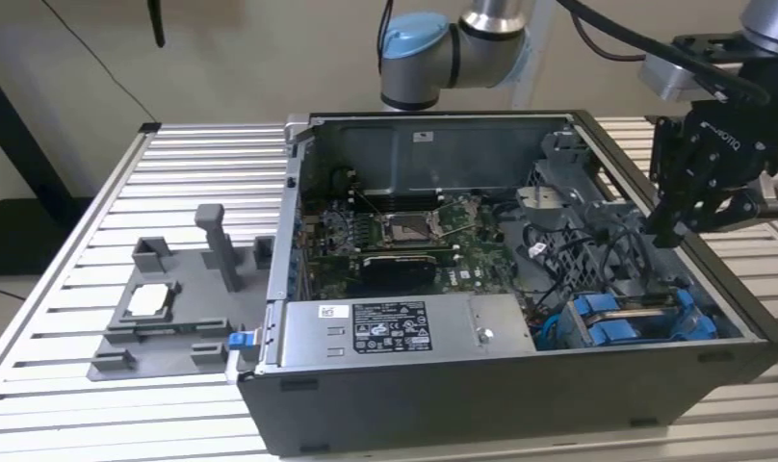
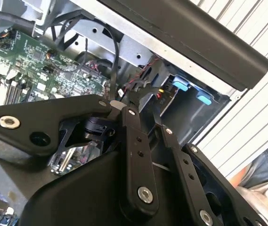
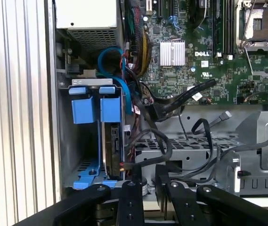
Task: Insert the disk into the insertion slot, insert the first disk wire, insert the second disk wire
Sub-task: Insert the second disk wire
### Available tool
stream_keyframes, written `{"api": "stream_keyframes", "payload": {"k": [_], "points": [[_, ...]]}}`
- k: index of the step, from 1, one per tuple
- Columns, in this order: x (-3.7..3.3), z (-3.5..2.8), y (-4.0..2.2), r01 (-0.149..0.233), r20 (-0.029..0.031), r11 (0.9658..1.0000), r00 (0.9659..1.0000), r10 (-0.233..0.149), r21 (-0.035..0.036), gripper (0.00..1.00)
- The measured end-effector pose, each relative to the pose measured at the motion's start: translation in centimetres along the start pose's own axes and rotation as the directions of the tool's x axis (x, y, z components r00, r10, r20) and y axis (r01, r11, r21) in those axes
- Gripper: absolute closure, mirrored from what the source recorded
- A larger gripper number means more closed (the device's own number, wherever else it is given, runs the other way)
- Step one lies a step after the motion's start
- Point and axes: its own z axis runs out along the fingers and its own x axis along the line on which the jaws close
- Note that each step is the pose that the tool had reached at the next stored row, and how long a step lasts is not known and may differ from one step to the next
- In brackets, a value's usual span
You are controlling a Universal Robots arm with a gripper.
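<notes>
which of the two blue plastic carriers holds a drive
The blue plastic carrier nearer the green motherboard: a dark drive sits inside it, while the wall-side one is a bare frame.

The arm (image 1: 422, 58) stands behind the computer case (image 1: 492, 395), its blue-capped joint above the case's far wall. The wrist (image 1: 768, 29) is high over the side of the case at the exterior view's right, turned downward. From it the black gripper (image 1: 668, 229) hangs nearly upright, just inside that side wall. Its lower end seems to sit a little below the case's rim. In both wrist views the gripper's black linkages point into the case's interior.
</notes>
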Motion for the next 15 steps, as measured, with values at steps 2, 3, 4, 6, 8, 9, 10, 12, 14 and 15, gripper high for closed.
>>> {"api": "stream_keyframes", "payload": {"k": [2, 3, 4, 6, 8, 9, 10, 12, 14, 15], "points": [[-0.10, -0.38, 0.01, 0.000, -0.0001, 1.0000, 1.0000, 0.000, 0.0000, 0.73], [-0.14, -0.57, 0.01, 0.000, 0.0001, 1.0000, 1.0000, 0.000, 0.0000, 0.73], [-0.18, -0.72, 0.02, 0.000, 0.0001, 1.0000, 1.0000, 0.000, 0.0001, 0.73], [-0.22, -0.99, 0.10, 0.000, 0.0001, 1.0000, 1.0000, 0.000, 0.0010, 0.73], [-0.24, -1.17, 0.32, 0.000, 0.0003, 1.0000, 1.0000, 0.000, 0.0033, 0.73], [-0.24, -1.20, 0.47, 0.000, 0.0005, 1.0000, 1.0000, 0.000, 0.0050, 0.73], [-0.24, -1.23, 0.67, 0.000, 0.0004, 1.0000, 1.0000, 0.000, 0.0079, 0.73], [-0.26, -1.23, 1.17, 0.000, 0.0007, 0.9999, 1.0000, 0.000, 0.0170, 0.73], [-0.30, -1.22, 1.68, 0.000, 0.0009, 0.9997, 1.0000, 0.000, 0.0252, 0.73], [-0.33, -1.22, 1.96, 0.001, 0.0011, 0.9996, 1.0000, -0.001, 0.0294, 0.73]]}}
